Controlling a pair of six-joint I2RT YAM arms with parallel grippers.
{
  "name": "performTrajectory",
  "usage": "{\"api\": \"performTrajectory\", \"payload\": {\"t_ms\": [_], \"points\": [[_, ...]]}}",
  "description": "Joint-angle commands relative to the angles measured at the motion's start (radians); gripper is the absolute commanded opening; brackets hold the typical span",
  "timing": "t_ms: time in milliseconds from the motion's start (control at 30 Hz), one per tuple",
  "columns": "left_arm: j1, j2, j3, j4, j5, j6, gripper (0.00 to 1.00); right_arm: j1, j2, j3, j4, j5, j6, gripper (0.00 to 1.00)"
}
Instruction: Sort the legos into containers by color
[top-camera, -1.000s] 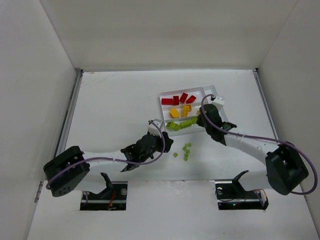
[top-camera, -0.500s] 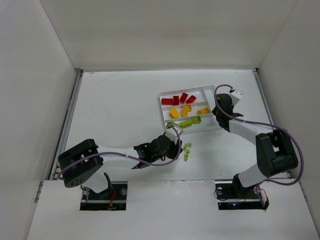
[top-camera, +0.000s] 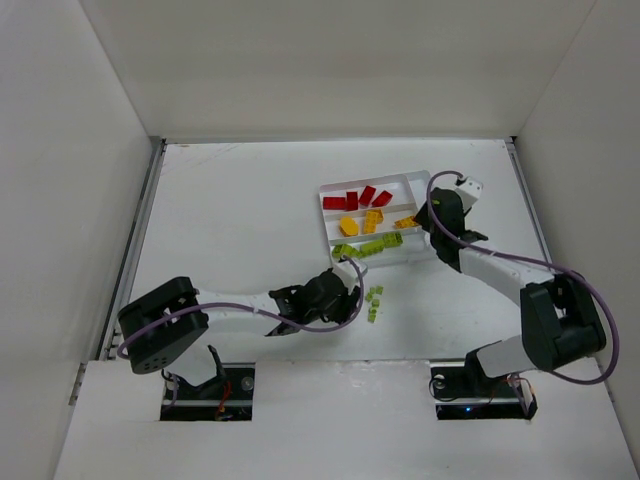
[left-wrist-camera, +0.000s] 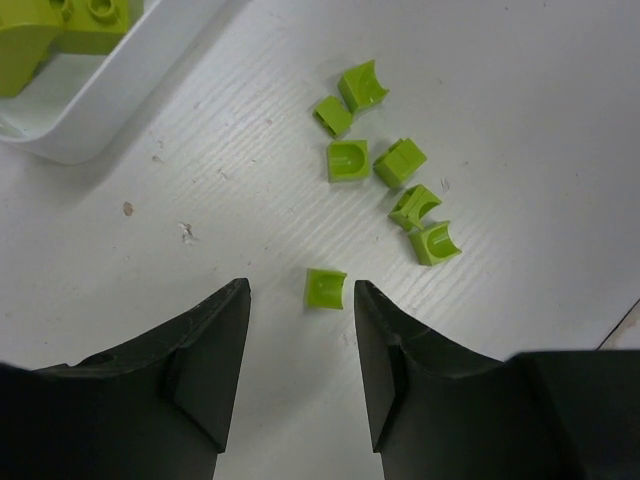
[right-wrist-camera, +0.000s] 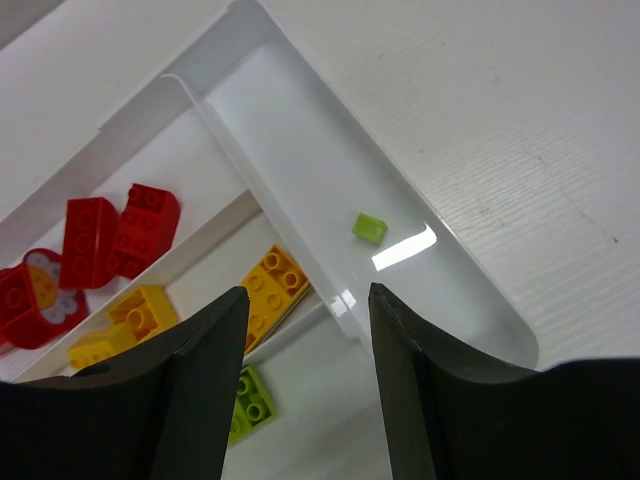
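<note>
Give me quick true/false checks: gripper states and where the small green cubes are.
1. The left gripper is open around one green cube on the table. True.
2. The right gripper is shut. False: it is open and holds nothing.
3. The end slot holds one tiny green piece. True.
4. No cubes lie beyond the left gripper. False: six other cubes lie loose on the table.
</note>
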Motion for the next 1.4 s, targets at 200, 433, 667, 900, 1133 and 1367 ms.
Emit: {"api": "performTrajectory", "payload": {"t_ms": [200,433,667,900,1133,1367], "points": [[-0.026,0.073,0.072,-0.054,0.065,0.066,0.37,0.090,-0.181,-0.144,0.050,0.011,0.046,0.58],[-0.032,0.107,0.089,-0.060,-0.008,0.087,0.21,0.162,-0.290,-0.226,0.020,-0.001,0.066,0.58],[0.000,-0.004,0.035,-0.007,-0.013,0.073,0.14,0.172,-0.379,-0.278,0.045,0.024,0.085,0.58],[0.052,-0.124,0.073,0.045,-0.021,0.004,0.16,0.221,-0.574,-0.286,0.082,0.097,0.088,0.57],[0.101,0.084,0.354,0.070,-0.056,-0.094,0.17,0.273,-0.787,-0.249,0.056,0.137,0.062,0.21],[0.095,0.463,0.768,0.092,-0.037,-0.125,0.17,0.290,-0.851,-0.238,0.055,0.136,0.062,0.24]]}}
